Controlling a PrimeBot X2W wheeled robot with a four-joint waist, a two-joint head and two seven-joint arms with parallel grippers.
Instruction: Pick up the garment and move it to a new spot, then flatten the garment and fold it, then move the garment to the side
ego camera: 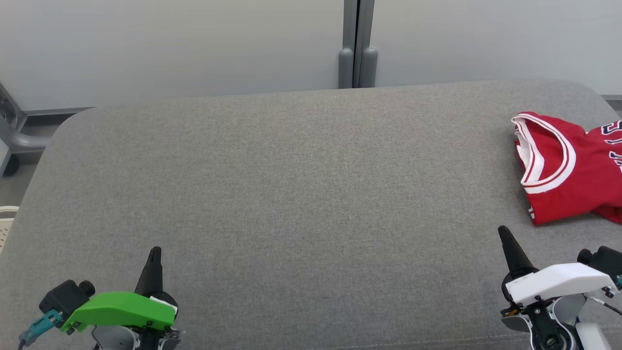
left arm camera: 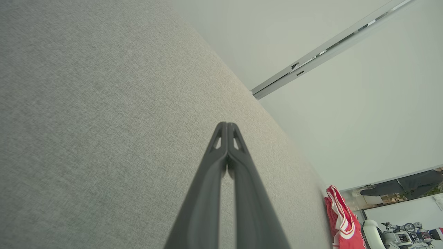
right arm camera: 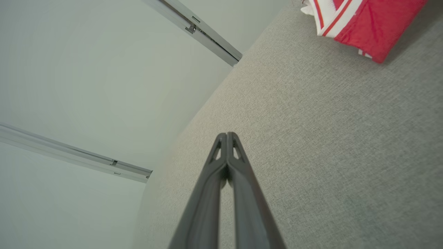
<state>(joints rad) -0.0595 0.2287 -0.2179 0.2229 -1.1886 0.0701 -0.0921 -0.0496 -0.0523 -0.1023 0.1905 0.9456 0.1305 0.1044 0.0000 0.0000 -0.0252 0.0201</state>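
Observation:
The garment (ego camera: 566, 167) is a red jersey with white trim, lying folded at the far right of the grey cushioned surface (ego camera: 291, 194) and cut off by the frame edge. It shows at the lower right of the left wrist view as the garment (left arm camera: 341, 219), and at the top right of the right wrist view as the garment (right arm camera: 363, 24). My left gripper (ego camera: 154, 253) rests at the lower left, shut and empty, tips together (left arm camera: 227, 125). Just below and left of the jersey, my right gripper (ego camera: 503, 232) stands shut and empty (right arm camera: 227, 135), a short way off the cloth.
Pale wall panels with a grey post (ego camera: 358, 43) run behind the surface. A metal frame and wheel (ego camera: 12, 141) stand past the left edge. Equipment (left arm camera: 401, 235) sits beyond the garment in the left wrist view.

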